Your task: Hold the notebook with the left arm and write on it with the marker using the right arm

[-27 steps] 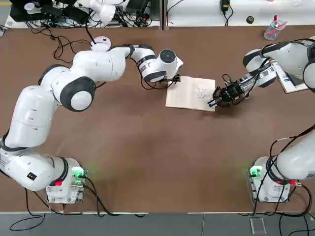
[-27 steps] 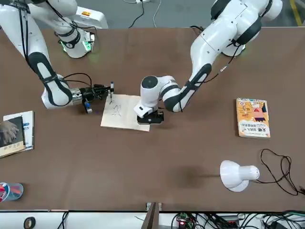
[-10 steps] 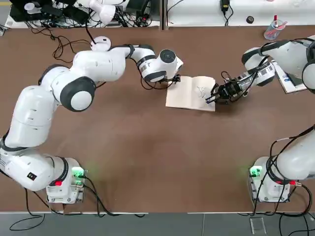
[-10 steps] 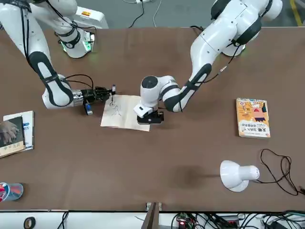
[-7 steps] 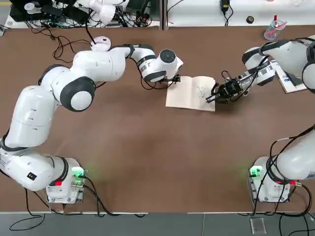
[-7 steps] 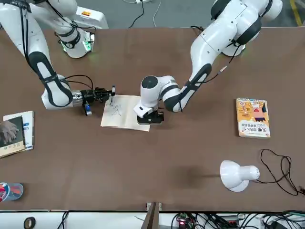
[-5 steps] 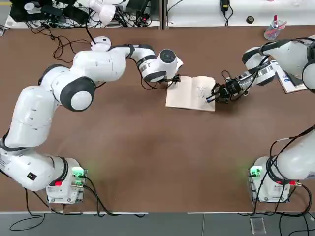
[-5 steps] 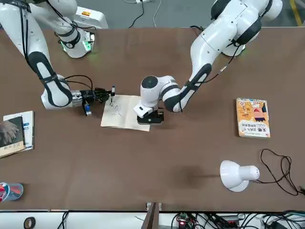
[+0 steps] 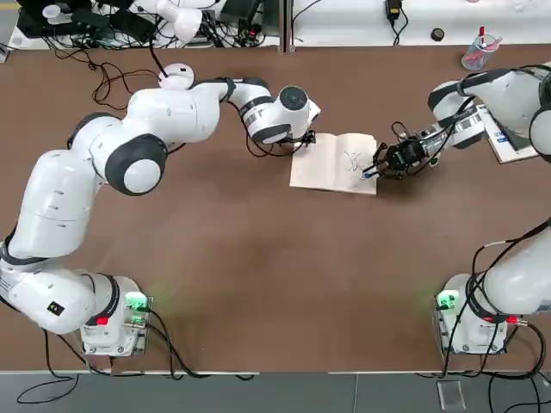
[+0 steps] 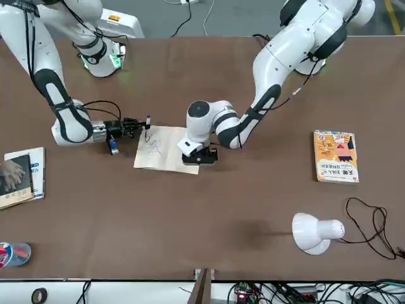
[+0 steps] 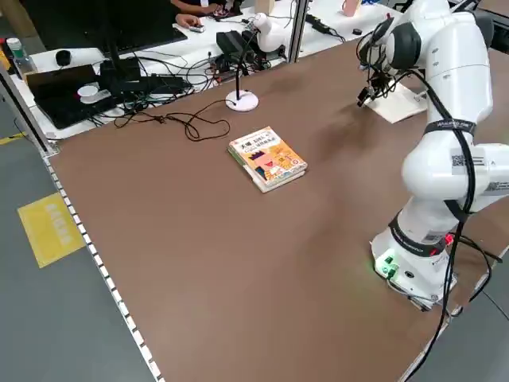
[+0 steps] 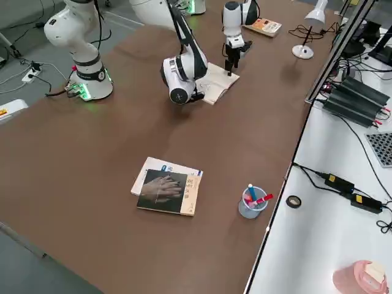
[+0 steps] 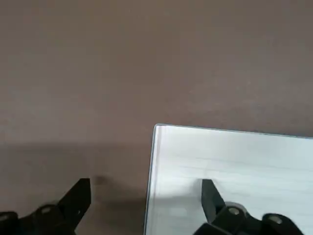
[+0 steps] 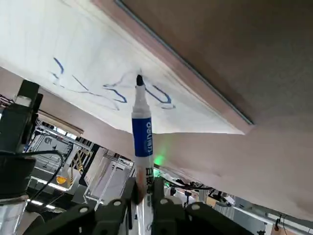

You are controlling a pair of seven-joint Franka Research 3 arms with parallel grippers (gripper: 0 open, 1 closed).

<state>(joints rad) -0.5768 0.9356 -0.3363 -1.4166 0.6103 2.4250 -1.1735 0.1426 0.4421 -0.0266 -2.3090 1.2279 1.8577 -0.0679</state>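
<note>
Reaching level, the right gripper (image 14: 142, 196) pinches the marker (image 14: 142, 132) tip-down on the notebook (image 9: 331, 162); left gripper (image 13: 142, 203) spread, straddling its corner.

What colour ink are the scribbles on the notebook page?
Blue, on the notebook; clearest in the right wrist view, beside the marker tip.

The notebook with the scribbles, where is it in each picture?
Top: notebook, upper middle.
Front: left of centre.
Left side: top right, partly behind the arm.
Right side: upper middle.
Left wrist: its corner, lower right.
Right wrist: upper left.
Shared landmark: the left claw at its edge.
</note>
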